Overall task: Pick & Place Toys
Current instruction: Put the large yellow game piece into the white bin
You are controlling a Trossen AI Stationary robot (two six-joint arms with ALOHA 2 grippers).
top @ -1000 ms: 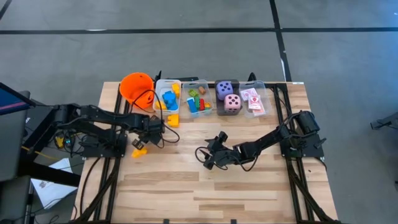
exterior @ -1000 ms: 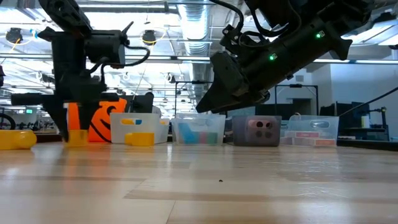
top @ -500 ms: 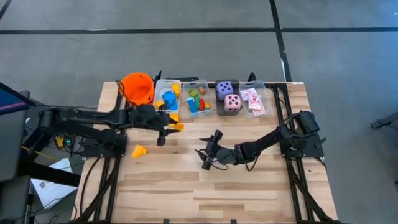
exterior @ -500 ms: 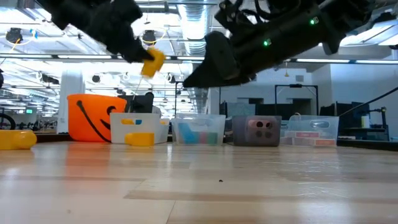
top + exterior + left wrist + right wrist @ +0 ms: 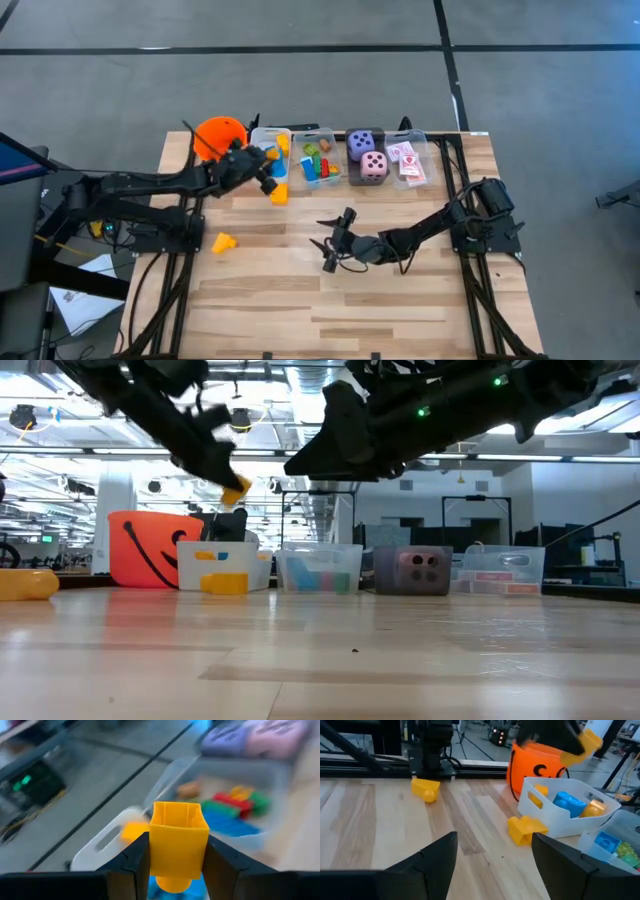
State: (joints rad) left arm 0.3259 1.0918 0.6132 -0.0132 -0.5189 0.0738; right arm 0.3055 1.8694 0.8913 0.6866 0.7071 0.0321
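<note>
Tool [image 5: 175,870] of the left arm, clamped on a chunky yellow plastic block [image 5: 178,841], hangs over the first clear rectangular plastic bin [image 5: 268,150] at upper centre-left of the overhead frame, beside a glossy orange plastic bucket [image 5: 220,135]. A good release likely means centring over the bin's opening and lowering before letting go, since the hard, smooth block would probably bounce off a rim. Pale wooden-plank table [image 5: 400,300] carries three more bins, holding a purple soft die [image 5: 361,143], a pink soft die [image 5: 373,164] and red-patterned playing cards [image 5: 408,165]. Right tool [image 5: 331,245] waits mid-frame, fingers apart and empty. Two yellow blocks, one [image 5: 279,194] near the bins and one [image 5: 222,241] lower left, lie loose.
</note>
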